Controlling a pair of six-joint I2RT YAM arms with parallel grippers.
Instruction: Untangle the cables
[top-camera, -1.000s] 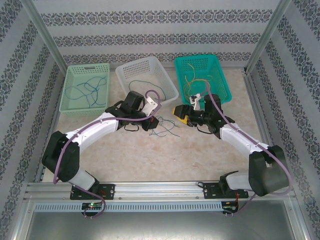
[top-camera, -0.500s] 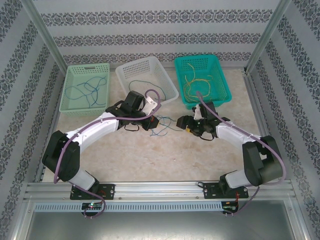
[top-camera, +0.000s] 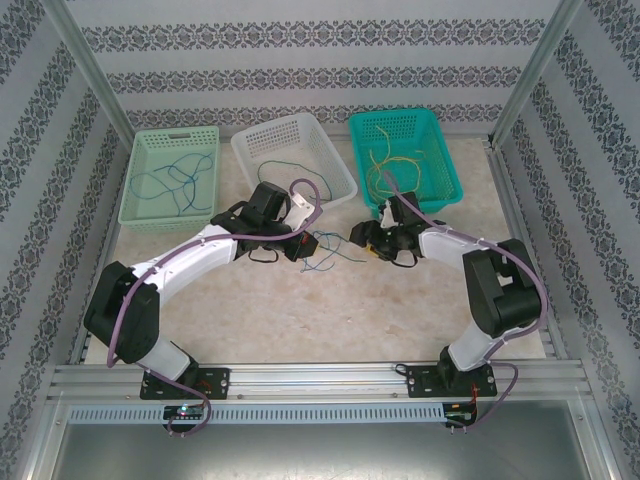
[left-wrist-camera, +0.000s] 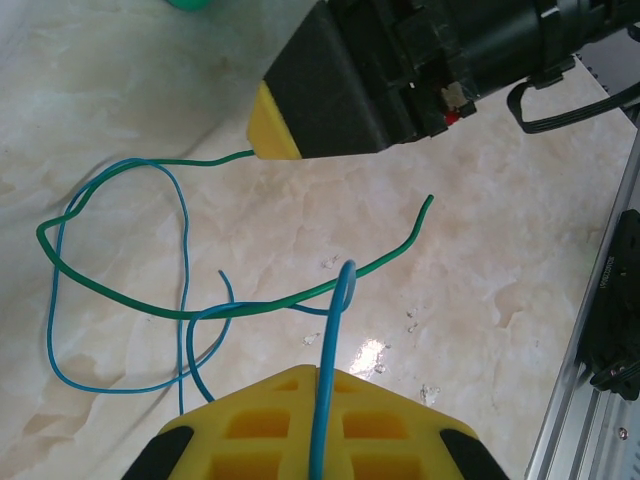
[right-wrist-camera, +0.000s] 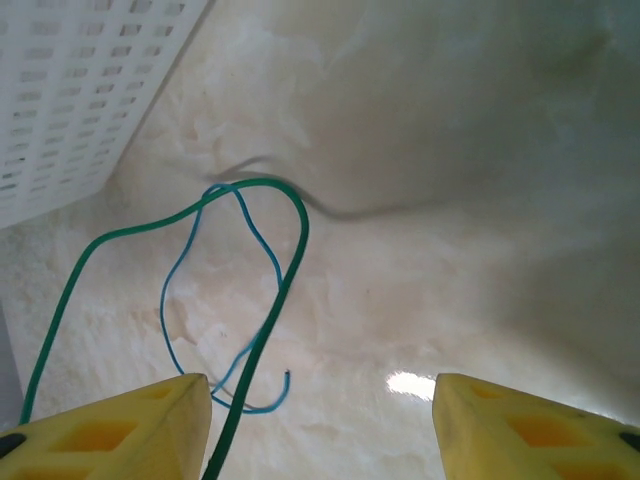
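Pinching a blue cable (left-wrist-camera: 337, 320) between its yellow pads, the left hand (top-camera: 305, 246) is raised well above the tabletop (top-camera: 300, 310), about midway between the side edges and nearer the far edge than the near one. The cable rises out of the clamped pads, then falls into loose loops on the marble-patterned surface.

A green cable (right-wrist-camera: 285, 290) crosses those blue loops in one long curve. In the left wrist view, one end of it reaches the yellow tip of a finger of the right hand (right-wrist-camera: 320, 400), and the other end lies free on the tabletop. The right hand faces the left hand across the tangle. Its two yellow fingers stand well apart and nothing is clamped between them. The green cable runs close along the inner side of one finger, though contact there cannot be judged.

Three baskets line the far edge. A pale green basket (top-camera: 135, 190) sits toward the far left corner with blue strands (top-camera: 170, 185) in it. A white basket (top-camera: 335, 165) stands in the middle, just beyond the tangle, and holds a thin strand (top-camera: 285, 160). A teal basket (top-camera: 445, 165) toward the far right corner holds yellow strands (top-camera: 400, 165).
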